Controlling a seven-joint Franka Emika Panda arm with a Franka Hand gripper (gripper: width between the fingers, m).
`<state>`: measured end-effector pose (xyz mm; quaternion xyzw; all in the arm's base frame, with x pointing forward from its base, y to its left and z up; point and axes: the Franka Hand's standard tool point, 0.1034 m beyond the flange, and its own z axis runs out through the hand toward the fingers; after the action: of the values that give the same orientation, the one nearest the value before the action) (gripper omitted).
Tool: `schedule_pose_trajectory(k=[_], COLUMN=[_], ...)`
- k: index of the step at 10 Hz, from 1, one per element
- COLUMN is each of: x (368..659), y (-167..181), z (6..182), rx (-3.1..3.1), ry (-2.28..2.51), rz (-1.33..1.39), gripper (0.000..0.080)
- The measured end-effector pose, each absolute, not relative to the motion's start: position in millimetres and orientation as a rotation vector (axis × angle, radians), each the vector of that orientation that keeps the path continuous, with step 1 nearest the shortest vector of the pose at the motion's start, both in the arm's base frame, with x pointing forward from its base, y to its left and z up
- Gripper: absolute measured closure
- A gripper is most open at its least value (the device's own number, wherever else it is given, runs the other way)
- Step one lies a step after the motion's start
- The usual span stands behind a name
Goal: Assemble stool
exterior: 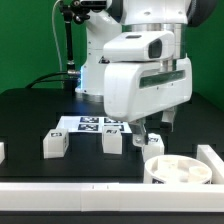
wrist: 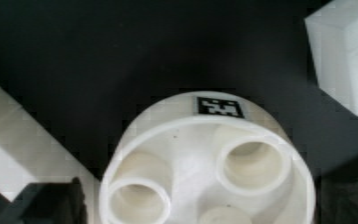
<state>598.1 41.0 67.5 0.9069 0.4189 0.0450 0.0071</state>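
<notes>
The stool's round white seat point(exterior: 182, 168) lies flat near the front at the exterior view's right, sockets up. In the wrist view the seat point(wrist: 202, 165) fills the middle, with two round sockets and a black-and-white tag point(wrist: 218, 107) on its rim. My gripper point(exterior: 152, 138) hangs just above the seat's edge, toward the exterior view's left. In the wrist view the gripper point(wrist: 202, 212) is open, its dark fingers point(wrist: 37, 205) stand wide on either side of the seat and do not touch it. Two white block legs point(exterior: 55, 143) point(exterior: 112, 140) stand on the black table to the exterior view's left.
The marker board point(exterior: 92, 123) lies behind the legs. A white rail point(exterior: 90, 186) runs along the front and a white wall point(exterior: 211, 160) stands beside the seat. A white block point(wrist: 345, 60) and a white strip point(wrist: 12, 140) flank the seat in the wrist view. A white piece point(exterior: 2, 151) is cut off at the left edge.
</notes>
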Motion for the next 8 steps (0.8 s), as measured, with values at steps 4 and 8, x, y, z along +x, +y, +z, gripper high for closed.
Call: schedule_pose_trajectory(k=[4, 8], x=[595, 568], y=[38, 55], z=[64.5, 50.5], rx=[3.002, 3.174], ry=[0.897, 0.212], rz=[0.173, 0.17], gripper=[0.015, 0.015])
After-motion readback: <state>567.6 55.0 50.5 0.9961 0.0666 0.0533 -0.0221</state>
